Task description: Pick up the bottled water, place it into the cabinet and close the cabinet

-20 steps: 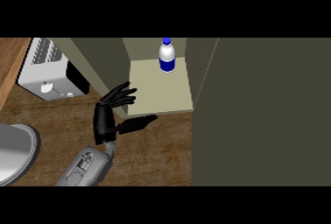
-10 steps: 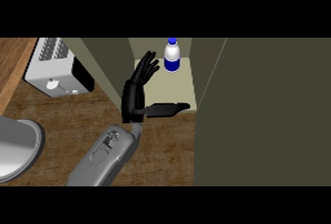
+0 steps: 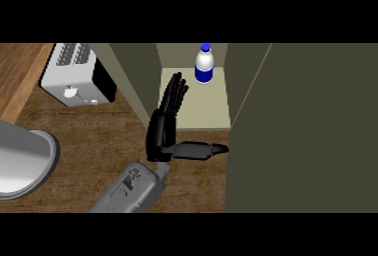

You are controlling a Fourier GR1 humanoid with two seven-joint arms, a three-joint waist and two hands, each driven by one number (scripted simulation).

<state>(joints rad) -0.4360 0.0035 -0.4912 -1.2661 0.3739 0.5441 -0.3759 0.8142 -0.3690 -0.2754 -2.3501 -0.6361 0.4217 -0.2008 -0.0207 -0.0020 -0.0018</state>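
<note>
The bottled water (image 3: 205, 63) stands upright at the back of the cabinet (image 3: 199, 107) shelf, bare shelf in front. One hand (image 3: 168, 120), apparently the left, holds nothing, fingers straight along the cabinet's left wall. The door (image 3: 310, 125) hides everything to the right. A toaster (image 3: 74, 75) sits on the desk (image 3: 81, 130).

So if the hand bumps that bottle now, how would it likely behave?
The bottle stands upright on the cabinet shelf, tall and narrow, so it would probably tip rather than slide. Being round, it might then roll. The open left hand is short of it, so no contact looks imminent.
</note>
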